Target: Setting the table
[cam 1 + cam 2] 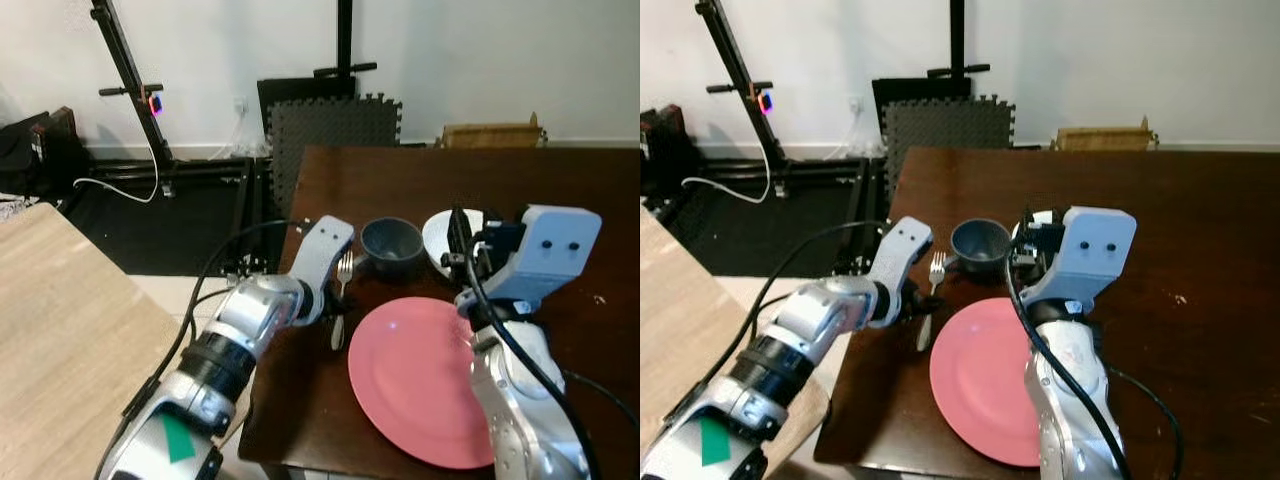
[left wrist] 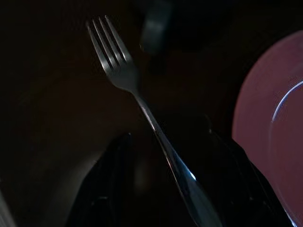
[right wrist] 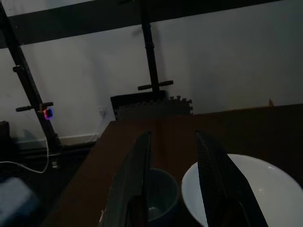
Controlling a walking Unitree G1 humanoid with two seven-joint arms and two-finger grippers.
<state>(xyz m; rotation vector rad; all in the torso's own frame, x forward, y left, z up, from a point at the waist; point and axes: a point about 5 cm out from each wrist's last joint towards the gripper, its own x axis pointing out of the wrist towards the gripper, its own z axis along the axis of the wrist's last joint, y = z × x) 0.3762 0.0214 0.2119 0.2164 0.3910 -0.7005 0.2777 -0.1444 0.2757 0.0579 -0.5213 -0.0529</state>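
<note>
- The dark brown tabletop (image 1: 560,190) fills the right of the scene; a black foam mat (image 1: 335,125) leans on the white wall beyond its far edge, and a cardboard box (image 1: 492,133) sits at the far right.
- A light wooden surface (image 1: 60,330) lies to the near left, close to the tabletop at the near end.
- The pink plate (image 1: 415,380) rests at the tabletop's near edge, between the two arms.
- The white bowl (image 3: 255,189) sits far-right of the plate, just beside the cup and partly behind the right arm.
- The dark blue cup (image 1: 392,245) stands just beyond the plate's far rim.
- The right end effector (image 3: 173,161) is raised above the cup and bowl, its fingers spread apart and holding nothing.
- The left end effector (image 2: 165,179) hovers low over the fork's handle with one finger on each side, parted; whether they touch the handle cannot be made out.
- The fork (image 2: 142,106) lies flat on the tabletop just left of the plate, tines pointing far, toward the cup.
</note>
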